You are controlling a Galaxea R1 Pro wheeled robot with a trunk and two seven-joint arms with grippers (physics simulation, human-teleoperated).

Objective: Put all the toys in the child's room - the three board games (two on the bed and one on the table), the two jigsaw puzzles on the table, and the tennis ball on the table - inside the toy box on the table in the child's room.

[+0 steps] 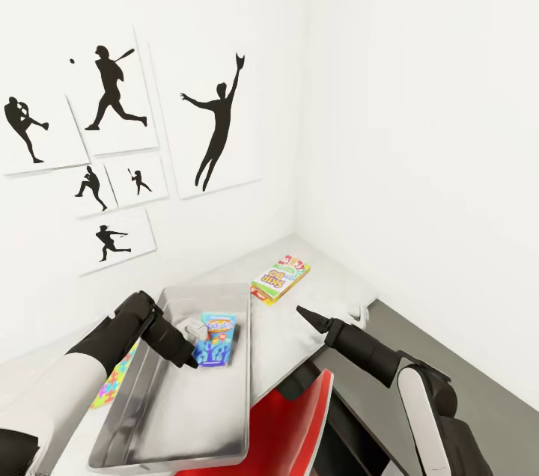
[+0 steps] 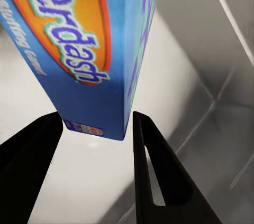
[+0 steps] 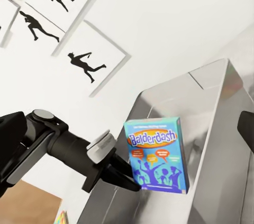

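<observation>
A blue "Balderdash" board game (image 1: 215, 339) stands on end inside the grey metal toy box (image 1: 150, 423) on the pale table (image 1: 299, 341). My left gripper (image 1: 192, 361) is shut on the game's lower corner. In the left wrist view, the black fingers (image 2: 153, 160) flank the box (image 2: 79, 49). The right wrist view shows the upright game (image 3: 156, 152) pinched over the toy box (image 3: 211, 97). The yellow SKIP-BO game (image 1: 280, 278) lies flat near the table's far corner. My right gripper (image 1: 301, 309) hovers in front of it and to the right, holding nothing.
A colourful jigsaw puzzle (image 1: 112, 382) lies left of the toy box, partly under my left arm. A red chair (image 1: 296, 423) sits below the table edge. Bare grey floor runs along the right wall. Silhouette posters (image 1: 217, 124) hang on the left wall.
</observation>
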